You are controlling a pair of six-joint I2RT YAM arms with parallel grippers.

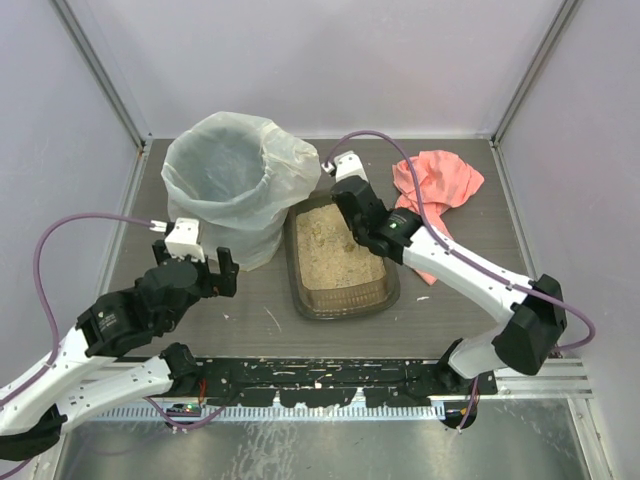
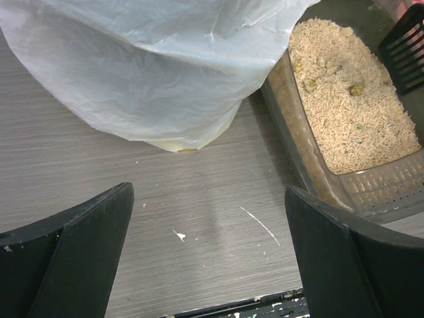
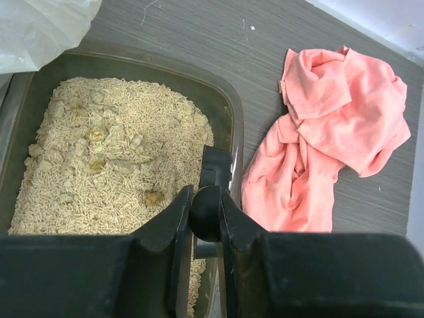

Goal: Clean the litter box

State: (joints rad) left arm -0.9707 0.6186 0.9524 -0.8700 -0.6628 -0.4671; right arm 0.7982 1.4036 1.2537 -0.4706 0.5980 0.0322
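1. Pincers, two in all: the right pincer [image 3: 205, 209] is closed tight on the rounded handle of a small black slotted plastic scoop [image 2: 405, 46], above the far end of the litter box [image 3: 233, 119].
2. The left pincer [image 2: 209, 248] is spread wide and holds nothing. It hangs over the dark grey wood-grain table [image 1: 250, 325], just left of the litter box.
3. The one litter box is a shallow rectangular tray of dark grey-brown plastic with rounded corners, holding tan pellet litter with several paler clumps. It lies at the middle of the table.
4. One tall bin lined with a translucent white bag [image 1: 235, 185] stands left of the litter box, and the bag overlaps the box's far left corner.
5. One crumpled salmon-pink cloth [image 3: 324, 146] lies right of the litter box, apart from it.
6. The right arm hides the scoop in the top view. The left wrist view shows only a slotted corner of it, cut off by the frame edge. Whether it touches the litter cannot be made out.
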